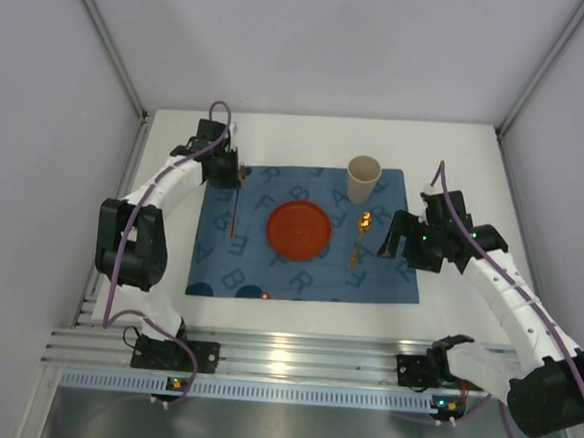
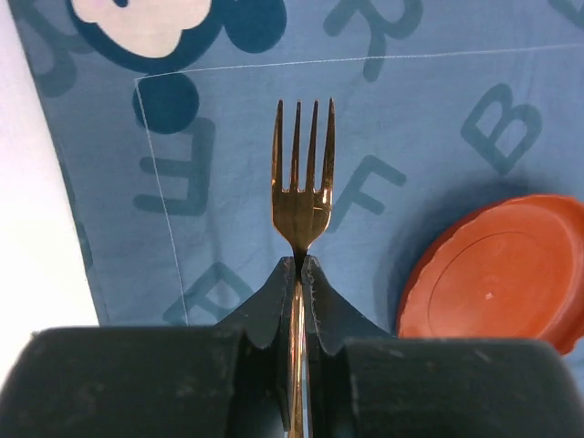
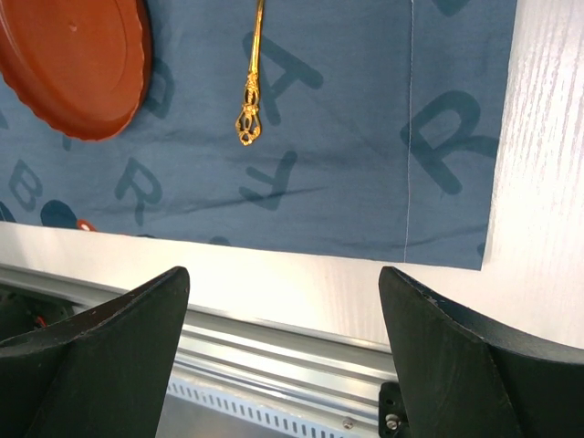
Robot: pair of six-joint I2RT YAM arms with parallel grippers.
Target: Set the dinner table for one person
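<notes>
Left claw (image 2: 299, 261) tight on the gold fork (image 2: 303, 173) over the blue mat (image 2: 411, 91); right claw (image 3: 283, 274) wide apart.

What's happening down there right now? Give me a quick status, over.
Left gripper shut on fork, left of plate. Right gripper open, empty. Spoon, cup, plate on mat on table. Nothing blocking the fork.

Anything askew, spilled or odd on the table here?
Nothing spilled or tipped. The cup stands upright, plate and spoon lie flat on the mat. Only oddity: a small red bit at the mat's near edge, too small to identify.
</notes>
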